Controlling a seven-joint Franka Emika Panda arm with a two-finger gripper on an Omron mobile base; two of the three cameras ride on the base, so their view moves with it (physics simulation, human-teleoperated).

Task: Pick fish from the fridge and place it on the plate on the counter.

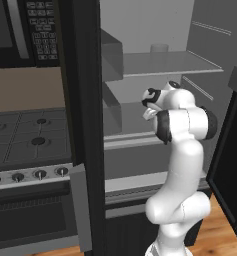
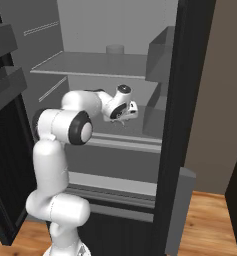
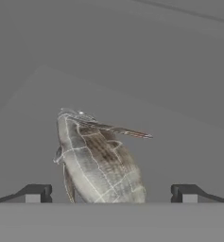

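Note:
The fish point(image 3: 95, 160), silvery grey with brown markings and thin fins, lies on a pale grey fridge shelf point(image 3: 179, 137), seen close in the hand view. My gripper point(image 3: 111, 194) is open, its two dark fingertips point(image 3: 35, 193) standing wide apart on either side of the fish's near end. In the base views the hand point(image 2: 121, 107) reaches into the black-framed fridge point(image 1: 85, 125) over the middle shelf point(image 2: 115, 132). The fish itself is hidden behind the hand there. The plate and the counter are out of view.
An upper shelf point(image 1: 165, 64) carries a pale cylindrical container point(image 1: 159, 48). Grey bins point(image 1: 111, 60) hang at the fridge's left side, another bin point(image 2: 160, 55) at the right in the right base view. A black stove with knobs point(image 1: 30, 150) stands left of the fridge. The fridge door point(image 2: 5, 150) is open.

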